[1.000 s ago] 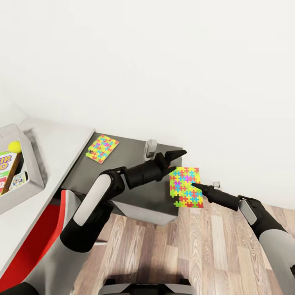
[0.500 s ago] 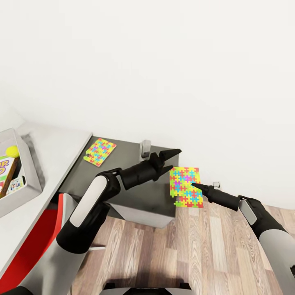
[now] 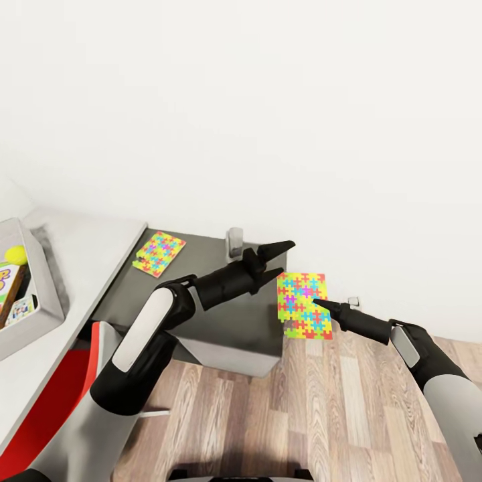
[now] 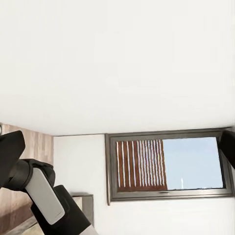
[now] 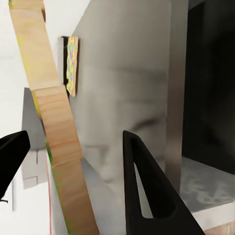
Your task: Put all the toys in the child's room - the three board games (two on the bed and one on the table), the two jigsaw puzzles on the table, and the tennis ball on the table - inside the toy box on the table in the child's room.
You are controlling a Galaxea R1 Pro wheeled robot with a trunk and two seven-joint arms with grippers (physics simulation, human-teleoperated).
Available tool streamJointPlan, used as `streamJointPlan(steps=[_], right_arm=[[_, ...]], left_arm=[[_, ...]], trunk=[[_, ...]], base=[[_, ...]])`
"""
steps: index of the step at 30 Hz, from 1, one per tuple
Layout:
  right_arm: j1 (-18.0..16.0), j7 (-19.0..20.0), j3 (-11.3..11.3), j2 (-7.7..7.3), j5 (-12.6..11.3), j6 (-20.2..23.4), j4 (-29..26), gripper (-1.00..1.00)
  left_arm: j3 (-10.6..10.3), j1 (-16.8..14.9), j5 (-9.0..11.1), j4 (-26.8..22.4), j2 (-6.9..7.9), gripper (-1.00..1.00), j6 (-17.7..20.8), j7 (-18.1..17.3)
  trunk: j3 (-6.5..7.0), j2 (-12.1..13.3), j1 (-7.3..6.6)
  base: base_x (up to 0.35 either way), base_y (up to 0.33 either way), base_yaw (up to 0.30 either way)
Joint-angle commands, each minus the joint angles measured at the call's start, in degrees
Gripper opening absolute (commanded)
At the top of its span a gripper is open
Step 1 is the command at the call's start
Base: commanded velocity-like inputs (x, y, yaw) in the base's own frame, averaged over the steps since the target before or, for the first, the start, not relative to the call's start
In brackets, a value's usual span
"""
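— While the right end effector [image 3: 314, 304] is pinching the jigsaw puzzle [image 3: 304, 305] by its edge, what is that box looking like?

— It is showing as a flat panel covered in small interlocking pieces of yellow, pink, blue, green and orange. It is hanging upright in the air past the corner of the dark grey bench [image 3: 214, 301], above the wood-plank floor [image 3: 321, 415]. In the right wrist view its plain tan back [image 5: 54, 122] is running between the two black fingers [image 5: 147, 191].

— And the left end effector [image 3: 276, 258]?

— Its fingers are standing spread with nothing between them, pointing towards the white wall over the dark bench, just beside the held box.

— Where is the other puzzle sitting?

— A second jigsaw puzzle [image 3: 159, 254] is lying flat on the dark bench near its far left corner, close to the pale bench [image 3: 87, 268]. A small grey upright thing [image 3: 234, 242] is standing at the dark bench's back edge.

— Is any writing reading clearly?

— Hardly. The toy box [image 3: 47, 294] is resting on the pale bench with the tennis ball [image 3: 15, 254] and printed game boxes [image 3: 10, 294] inside, but their lettering is probably too cropped to read.
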Motion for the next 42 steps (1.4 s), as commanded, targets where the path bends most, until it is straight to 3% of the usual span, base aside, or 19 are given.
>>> streamJointPlan(steps=[1,15,19,33,42], right_arm=[[-0.04,0.05,-0.05,-0.01,-0.14,0.3,-0.03,-1.0],[0.01,0.13,-0.1,-0.15,-0.09,0.38,-0.56,-1.0],[0.01,0.13,-0.07,-0.17,-0.11,0.41,-0.59,-1.0],[0.02,0.14,0.06,-0.65,-0.05,0.85,-1.33,-1.0],[0.02,0.14,0.02,-0.89,-0.09,2.25,-2.11,-1.0]], left_arm=[[0.04,-0.01,0.6,-0.05,0.04,1.0,0.07,0.4],[0.06,0.56,0.6,-0.03,0.29,1.0,0.05,-0.52],[0.05,0.63,0.6,-0.04,0.43,1.0,0.07,-2.34],[-0.08,0.77,0.6,-0.05,3.1,1.0,0.11,-15.12],[-0.59,0.69,0.6,-0.1,3.52,1.0,0.28,-20.88]], trunk=[[0.01,-0.09,0.03],[1.3,-0.09,0.03],[1.64,-0.09,0.03],[2.89,-0.09,0.03],[3.72,-0.09,0.03]], base=[[0.0,0.0,-0.067],[0.0,0.0,-0.085],[0.0,0.0,-0.154],[0.0,0.0,-0.054],[0.0,0.0,0.077]])
